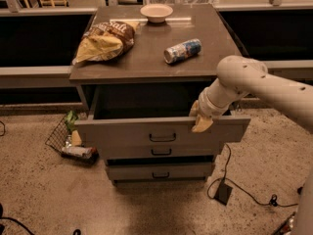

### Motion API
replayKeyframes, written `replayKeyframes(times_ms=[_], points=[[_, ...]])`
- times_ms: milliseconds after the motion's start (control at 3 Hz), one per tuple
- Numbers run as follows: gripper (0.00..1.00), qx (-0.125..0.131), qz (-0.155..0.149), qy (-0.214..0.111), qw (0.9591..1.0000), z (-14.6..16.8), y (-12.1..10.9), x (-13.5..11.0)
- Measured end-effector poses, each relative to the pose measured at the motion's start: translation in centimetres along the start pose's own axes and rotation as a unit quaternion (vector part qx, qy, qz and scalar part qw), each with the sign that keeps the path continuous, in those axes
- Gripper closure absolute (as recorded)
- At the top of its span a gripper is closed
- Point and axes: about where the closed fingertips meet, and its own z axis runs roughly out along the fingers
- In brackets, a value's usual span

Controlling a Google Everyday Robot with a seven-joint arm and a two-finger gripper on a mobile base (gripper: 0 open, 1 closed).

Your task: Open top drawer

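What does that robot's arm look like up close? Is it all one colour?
The arm is a thick, smooth, cream-white tube with a rounded elbow and a few small dark dots along its side. It narrows to a ringed wrist. The tool at its end is tan-yellow, darker than the arm, and sits at the front edge of the top drawer, right of centre. No cables show on the arm.

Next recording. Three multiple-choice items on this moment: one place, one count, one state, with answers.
1. Where is the gripper? A out of view; B at the upper edge of the top drawer front, right of its handle; C far to the left.
2. How many things lie on the cabinet top? A one; B five; C three.
3. The top drawer is: A pulled out; B shut; C taken away.
Answers: 1 B, it sits on that edge. 2 C, chip bag, bowl, can. 3 A, its box interior shows.
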Motion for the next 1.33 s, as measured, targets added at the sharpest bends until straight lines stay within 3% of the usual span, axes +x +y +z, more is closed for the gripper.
replayKeyframes(times_ms=[333, 667, 1333], points=[[0.05, -0.029, -0.001, 0.005, 0.9996, 0.2, 0.6, -0.2], [0.0, -0.058, -0.008, 0.01, 0.9983, -0.1, 1.0, -0.7], [0.0, -0.115, -0.007, 0.015, 0.9932, -0.9, 3.5, -1.0]])
